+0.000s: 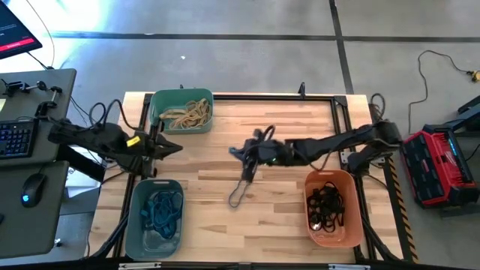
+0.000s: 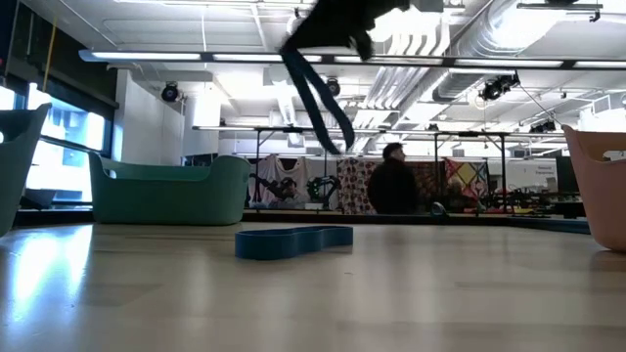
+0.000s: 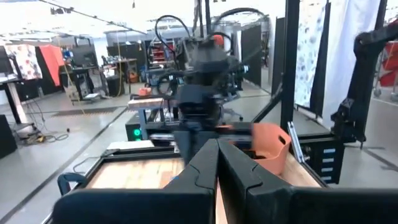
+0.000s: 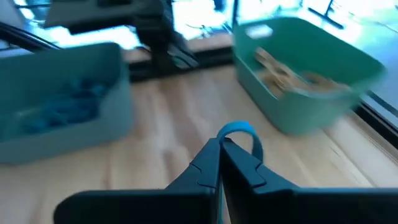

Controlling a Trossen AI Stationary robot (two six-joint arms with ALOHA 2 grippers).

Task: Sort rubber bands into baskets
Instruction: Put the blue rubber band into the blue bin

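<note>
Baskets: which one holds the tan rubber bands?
The teal-green basket at the table's far edge; the grey-blue basket holds blue bands, the orange basket black ones.

Right gripper [image 1: 246, 159] mid-table, apparently shut on a dark band [image 1: 241, 187] dangling toward the wood; left gripper [image 1: 174, 148] idle between teal basket [image 1: 157, 112] and grey-blue basket [image 1: 136, 225]; orange basket [image 1: 352, 225] holds black bands.

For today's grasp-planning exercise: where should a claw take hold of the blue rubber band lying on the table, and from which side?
Probably from straight above, at the middle of one long side of the blue rubber band. It seems to stand on edge on the table as a flattened open loop, so one finger could drop inside and one outside, pinching the thin wall.
</note>
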